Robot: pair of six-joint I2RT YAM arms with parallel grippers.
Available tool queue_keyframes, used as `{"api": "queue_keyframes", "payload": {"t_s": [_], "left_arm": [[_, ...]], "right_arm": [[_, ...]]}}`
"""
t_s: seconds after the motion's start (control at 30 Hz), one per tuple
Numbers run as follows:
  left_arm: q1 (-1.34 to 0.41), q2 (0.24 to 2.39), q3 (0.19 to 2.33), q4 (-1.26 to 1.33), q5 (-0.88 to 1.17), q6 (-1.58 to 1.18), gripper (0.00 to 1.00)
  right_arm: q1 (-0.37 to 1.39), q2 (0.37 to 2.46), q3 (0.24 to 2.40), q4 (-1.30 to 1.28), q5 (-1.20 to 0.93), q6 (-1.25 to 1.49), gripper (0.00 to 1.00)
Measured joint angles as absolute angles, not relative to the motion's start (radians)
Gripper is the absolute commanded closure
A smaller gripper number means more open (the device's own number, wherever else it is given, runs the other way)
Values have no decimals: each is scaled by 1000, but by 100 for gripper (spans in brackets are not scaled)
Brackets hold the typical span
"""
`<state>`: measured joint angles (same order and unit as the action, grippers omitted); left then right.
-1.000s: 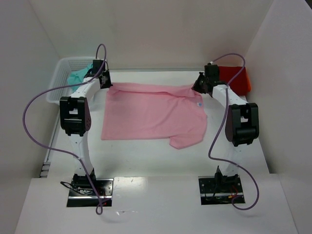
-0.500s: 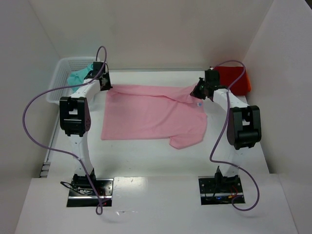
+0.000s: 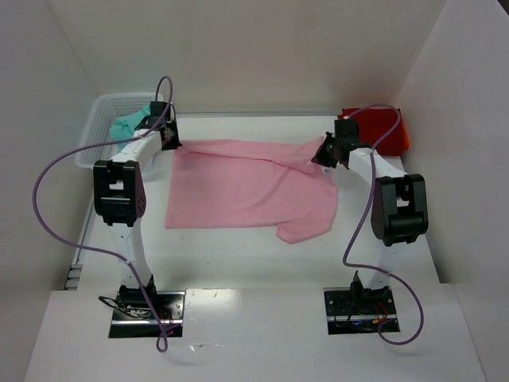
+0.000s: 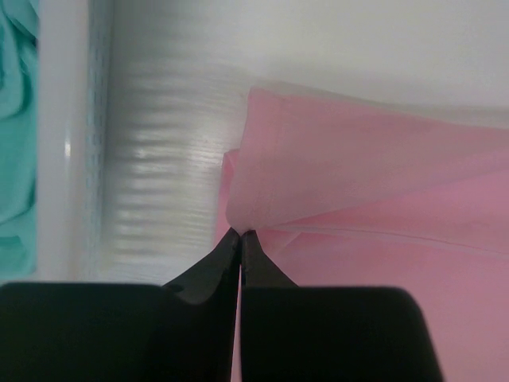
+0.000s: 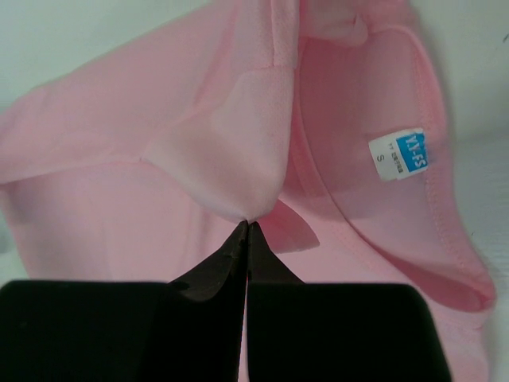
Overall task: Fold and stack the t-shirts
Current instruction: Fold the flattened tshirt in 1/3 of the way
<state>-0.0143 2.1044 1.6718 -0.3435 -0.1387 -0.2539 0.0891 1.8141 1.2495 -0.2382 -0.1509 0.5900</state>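
Pinching the far edge at both ends, that's the picture right now. Over on the left, the white basket [image 3: 95,135] sits at the far corner of the surface [image 3: 238,259] with the teal shirt [image 3: 126,125] bunched inside it. Just beside the basket, the left jaws are clamped shut on the far left corner of the pink shirt [image 3: 246,187], with a small peak of cloth drawn up between the tips. The shirt lies spread across the middle of the surface, one sleeve poking out toward the arms' bases.

On the right, the right jaws are closed on a pinch of pink cloth by the collar, the size label [image 5: 402,153] just beside them. Far right, the red shirt [image 3: 390,131] lies against the wall; I can't tell whether it is folded.

I'd call this the first fold of the pink shirt, only just starting. The next move looks like carrying that far edge toward the near side. That will need both ends level and moving together, with the cloth kept taut between them so it lands flat.
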Motion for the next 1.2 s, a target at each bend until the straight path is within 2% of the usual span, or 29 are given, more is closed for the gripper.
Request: {"api": "queue_keyframes", "payload": {"t_s": [0.3,0.47,0.9,1.2], "left_arm": [[-14,2105,1964,-374,-149,-213,100],[-14,2105,2019,-374,-148,-200,100],[-14,2126,2002,-376,-148,-168,100],[-14,2225,2003,-362,-144,-159,100]], "right_arm": [[22,1832,1575,-270,-136,562,100],[-1,1869,1728,-257,-148,551,100],[0,1982,1745,-270,-202,527,100],[0,2045,1745,-270,-259,530,100]]}}
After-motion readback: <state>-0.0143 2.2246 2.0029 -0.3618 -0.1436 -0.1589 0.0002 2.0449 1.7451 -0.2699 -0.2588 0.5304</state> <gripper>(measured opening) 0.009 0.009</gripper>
